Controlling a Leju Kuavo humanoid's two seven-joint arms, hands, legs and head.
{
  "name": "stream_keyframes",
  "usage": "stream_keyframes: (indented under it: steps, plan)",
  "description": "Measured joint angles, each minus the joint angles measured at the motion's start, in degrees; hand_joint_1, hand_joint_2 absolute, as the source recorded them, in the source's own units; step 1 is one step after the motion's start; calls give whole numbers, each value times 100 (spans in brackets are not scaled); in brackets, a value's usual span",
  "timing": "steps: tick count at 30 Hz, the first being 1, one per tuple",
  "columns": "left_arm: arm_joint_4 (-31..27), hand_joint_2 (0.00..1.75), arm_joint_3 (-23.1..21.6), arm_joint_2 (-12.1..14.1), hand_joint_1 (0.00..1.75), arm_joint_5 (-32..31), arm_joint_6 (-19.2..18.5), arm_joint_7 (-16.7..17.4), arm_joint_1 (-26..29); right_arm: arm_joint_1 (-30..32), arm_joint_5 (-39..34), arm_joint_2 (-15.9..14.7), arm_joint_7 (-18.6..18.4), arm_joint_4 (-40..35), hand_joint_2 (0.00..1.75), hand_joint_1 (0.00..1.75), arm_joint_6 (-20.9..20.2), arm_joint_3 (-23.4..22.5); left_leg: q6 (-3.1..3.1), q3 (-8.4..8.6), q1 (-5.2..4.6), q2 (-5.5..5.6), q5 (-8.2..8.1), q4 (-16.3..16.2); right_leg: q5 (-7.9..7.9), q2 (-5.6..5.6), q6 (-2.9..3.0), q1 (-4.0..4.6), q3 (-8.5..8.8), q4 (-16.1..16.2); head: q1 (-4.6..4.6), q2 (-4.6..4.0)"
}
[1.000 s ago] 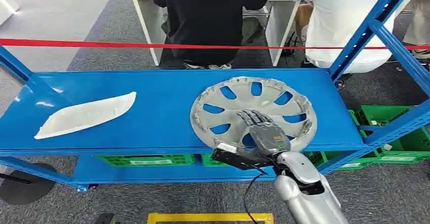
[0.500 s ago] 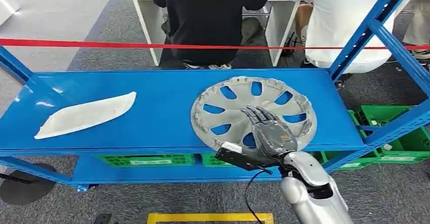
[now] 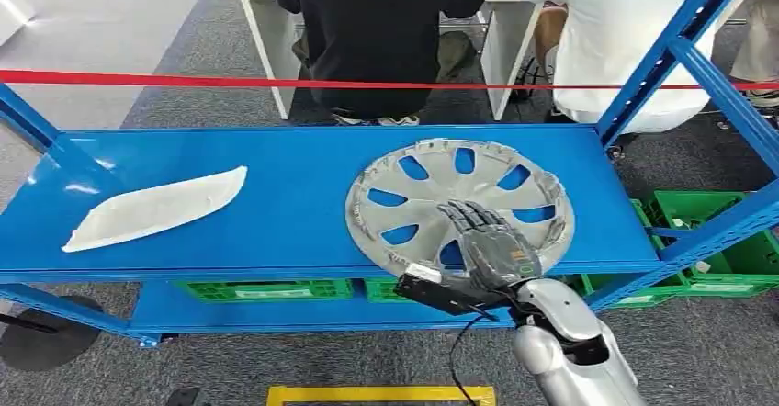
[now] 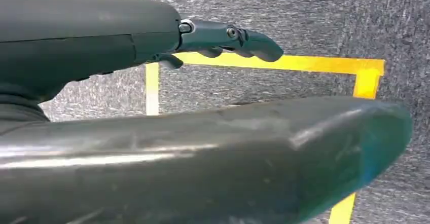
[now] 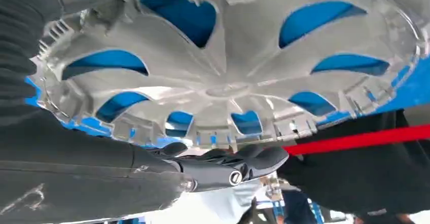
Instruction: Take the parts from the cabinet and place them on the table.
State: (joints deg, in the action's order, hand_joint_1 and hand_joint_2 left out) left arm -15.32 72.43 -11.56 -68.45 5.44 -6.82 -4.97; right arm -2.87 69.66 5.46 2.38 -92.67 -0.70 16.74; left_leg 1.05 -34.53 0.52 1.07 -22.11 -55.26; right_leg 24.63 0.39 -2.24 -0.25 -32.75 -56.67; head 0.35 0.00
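We take the blue shelf as our landmark. On its right half lies the silver wheel cover, inner side up; on its left half, well apart, lies a white curved part. Our right hand is spread flat over the cover's near rim, fingers extended, gripping nothing. Behind the shelf runs a red tape, with seated people beyond. Green crates sit on the tier below; we cannot make out their contents. Our left hand hangs over the floor, fingers slightly curled, holding nothing.

Open shelf: I see bare blue shelf between wheel cover and white trim piece.
Blocked: blue upright right of the wheel cover.
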Motion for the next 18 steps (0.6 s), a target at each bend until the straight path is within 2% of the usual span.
stream_keyframes:
  steps: [9, 18]
  plan:
    - [-2, 0, 66, 7, 0, 57, 7, 20, -1, 105, -37, -236, -118, 0, 175, 0, -118, 105, 0, 0, 0, 0, 0, 0, 0, 0, 0, 0, -1, -1, -2, 0]
    - [-2, 0, 111, 18, 0, 46, 22, 20, -2, 177, -72, -315, -129, 0, 175, 0, -118, 133, 0, 0, 0, 0, 0, 0, 0, 0, 0, 0, 0, -1, 0, 0]
